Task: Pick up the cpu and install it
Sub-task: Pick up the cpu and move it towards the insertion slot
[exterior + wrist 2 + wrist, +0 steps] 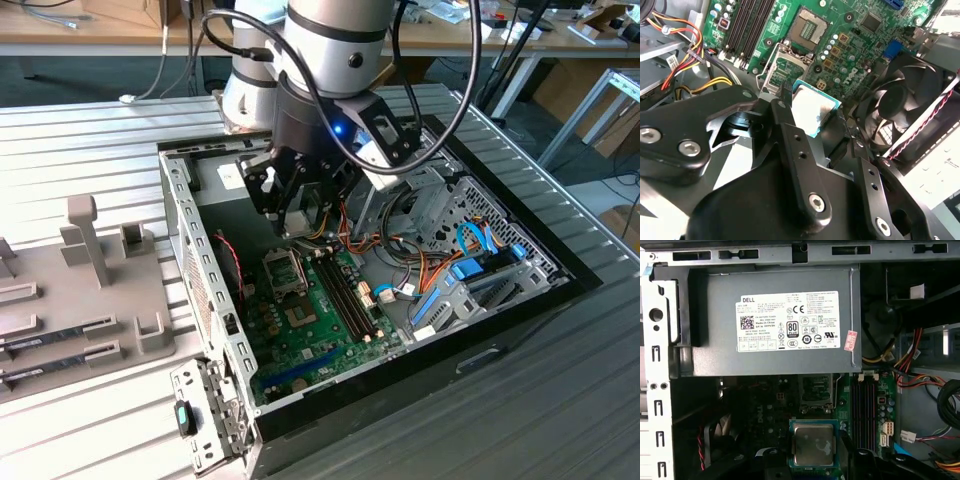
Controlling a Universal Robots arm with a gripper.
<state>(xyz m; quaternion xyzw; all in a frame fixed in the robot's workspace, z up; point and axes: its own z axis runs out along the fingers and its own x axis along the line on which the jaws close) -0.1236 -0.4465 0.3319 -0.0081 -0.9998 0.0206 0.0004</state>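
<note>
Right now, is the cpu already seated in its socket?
No: the pincer holds the cpu clear of the socket, which lies open and empty.

gripper (288,212) with the cpu (812,107) hanging inside the open case (180,215), power-supply box (770,320) crowding close by, fan (900,107) standing just beside, open socket (812,26) lying uncovered with free air above, cable bundle (395,265) and drive cage (480,210) filling the exterior view's right half of the case

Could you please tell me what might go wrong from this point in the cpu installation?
The pincer grips the cpu only by its edges above the board; a slip could drop it onto the open socket. The hinged socket frame sits close by and might snag it. Power cables run near the arm.
</note>
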